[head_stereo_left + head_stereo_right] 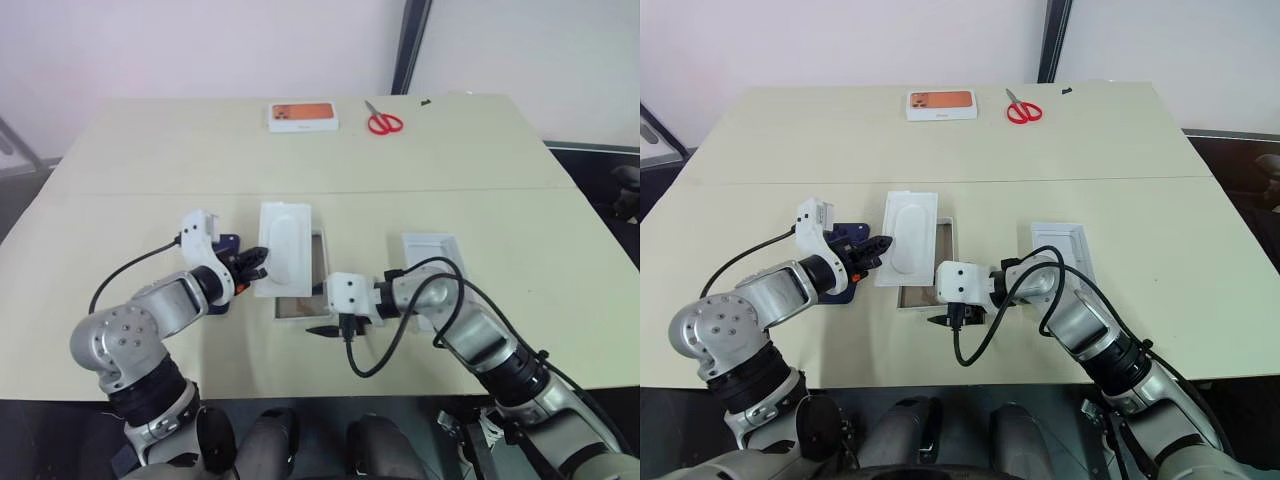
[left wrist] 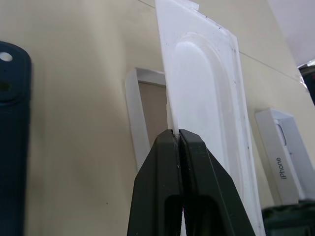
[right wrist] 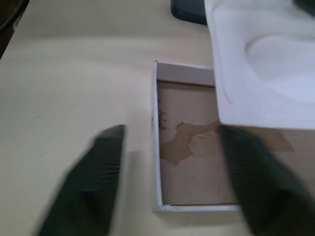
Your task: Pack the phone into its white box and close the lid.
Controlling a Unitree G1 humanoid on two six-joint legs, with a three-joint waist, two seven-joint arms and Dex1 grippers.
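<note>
My left gripper [image 1: 255, 266] is shut on the edge of a flat white insert [image 1: 286, 246] with an oval imprint, holding it tilted above the table; the pinch is seen close up [image 2: 179, 137]. Under the insert lies the white box's base, open side up, its inside greyish-brown [image 3: 197, 147]. The phone [image 1: 227, 244], dark navy, lies flat on the table just left of the insert [image 2: 12, 137]. The box's lid [image 1: 431, 251] sits to the right, with "iPhone" lettering on its wall [image 2: 283, 162]. My right gripper [image 1: 328, 327] is open, its fingers [image 3: 93, 182] either side of the base's near corner.
A small box with an orange picture [image 1: 303, 116] and red scissors [image 1: 383, 122] lie at the far edge of the beige table [image 1: 480, 160]. The right arm's black cable [image 1: 385, 345] loops over the table near the front edge.
</note>
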